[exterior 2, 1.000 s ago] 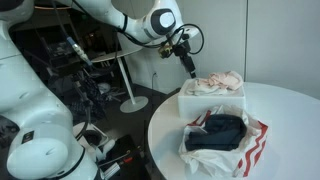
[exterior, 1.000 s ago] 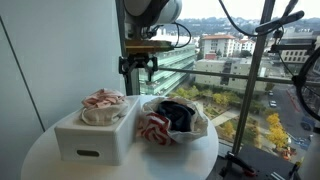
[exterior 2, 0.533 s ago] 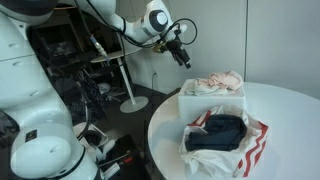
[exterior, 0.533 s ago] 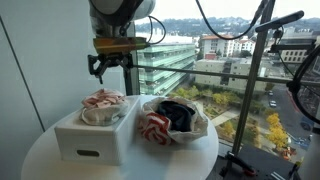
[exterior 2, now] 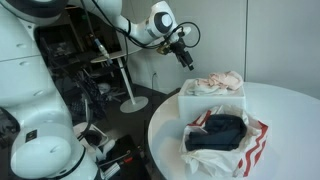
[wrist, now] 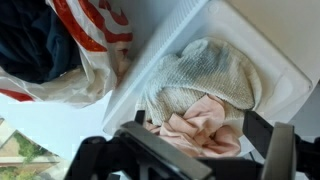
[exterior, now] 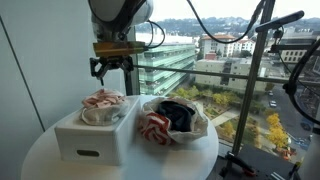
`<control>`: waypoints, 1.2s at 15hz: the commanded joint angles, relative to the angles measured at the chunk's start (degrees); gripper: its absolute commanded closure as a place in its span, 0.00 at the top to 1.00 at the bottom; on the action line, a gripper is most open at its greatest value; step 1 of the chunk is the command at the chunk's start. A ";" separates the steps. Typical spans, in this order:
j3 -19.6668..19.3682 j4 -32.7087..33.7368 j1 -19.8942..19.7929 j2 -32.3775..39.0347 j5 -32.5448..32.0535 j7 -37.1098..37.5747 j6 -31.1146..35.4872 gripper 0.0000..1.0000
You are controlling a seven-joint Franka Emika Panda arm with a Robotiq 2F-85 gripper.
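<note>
Hovering jaws: spread apart and empty, clasping nothing; in the wrist view their dark fingers (wrist: pixel 283 152) stand at about 4 and 8 o'clock with a clear gap between them.
Jaws' place: up in the air, apart from everything on the table; in an exterior view they hang at roughly 12 o'clock from the cloth heap (exterior: pixel 104 103), well above it.
Cloth heap: the thing nearest the jaws, piled on the flat, closed top of the white box (exterior: pixel 92 138). The wrist view shows an off-white knitted piece (wrist: pixel 205 72) with a pink piece (wrist: pixel 200 128) touching it at its 6 o'clock.
White box: stands on the table (exterior: pixel 40 155), with a handle slot in the side that faces the camera in an exterior view.
Striped wrapper (exterior: pixel 152 127): red and white, lying open just beside the box, at the box's 3 o'clock in an exterior view and at 10 o'clock in the wrist view.
Dark garment (exterior: pixel 178 115): navy, bundled inside the striped wrapper.
Table: round and white, carrying the box and the wrapper in both exterior views.
Arm (exterior 2: pixel 120 25): white, reaching in from 9 o'clock in an exterior view.
Window (exterior: pixel 230 45): glass behind the table, with city buildings and trees beyond.
</note>
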 commanded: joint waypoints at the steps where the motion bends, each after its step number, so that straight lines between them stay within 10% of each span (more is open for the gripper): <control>1: -2.46 11.55 0.72 8.94 -1.69 1.99 -1.81 1.00; 17: -11.31 45.74 3.27 40.61 5.51 -4.68 -5.01 1.00; 18: -11.61 46.54 3.34 41.34 5.68 -5.22 -5.27 0.75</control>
